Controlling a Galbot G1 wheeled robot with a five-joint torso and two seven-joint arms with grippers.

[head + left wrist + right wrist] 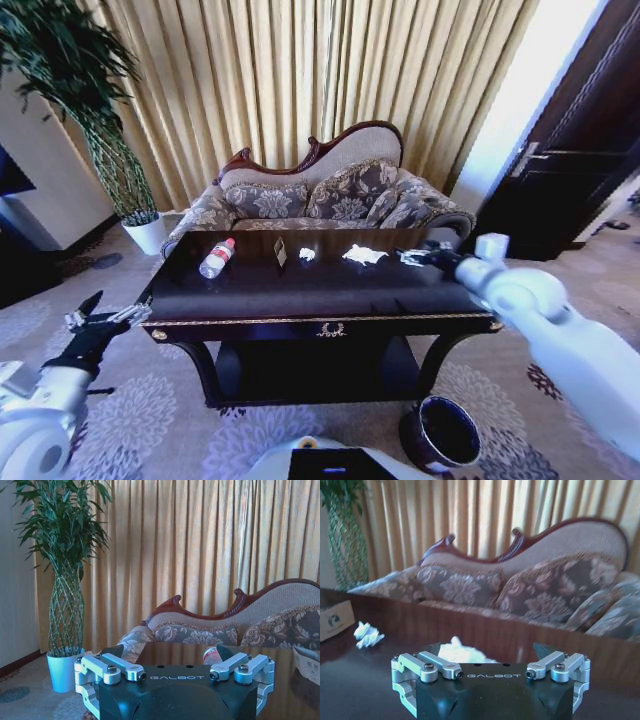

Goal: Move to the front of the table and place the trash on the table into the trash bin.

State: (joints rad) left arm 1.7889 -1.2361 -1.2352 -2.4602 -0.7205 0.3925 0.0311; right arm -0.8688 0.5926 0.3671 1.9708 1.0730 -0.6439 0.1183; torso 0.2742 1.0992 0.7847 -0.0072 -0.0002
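Nearest the robot, the trash bin (442, 433) is parked on the patterned carpet by the table's right front leg: a small round dark bucket, mouth open and facing up. The left gripper (100, 318) is held low off the table's left front corner, fingers spread, nothing in them.

The table (330, 296) is dark, glossy wood with gold trim along the front edge, so plenty of reflections are thrown off the top. The right gripper (420, 256) is stretched out over the far right part of the top, jaws spread wide and empty. A crumpled white paper wad (364, 255) is seen just ahead of it; in the right wrist view that wad (462, 653) sits between the open fingers, slightly beyond them. A smaller wad (307, 254) and a small brownish packet (280, 252) are lined up further left, and a clear plastic bottle (217, 258) with a red cap is lying on its side near the far left.

Risks, as a guess: the wad is light and springy, so it could be nudged away on that slick surface rather than pinched. The bottle could easily be rolled if clipped.

Behind it all, a floral sofa (330, 195).
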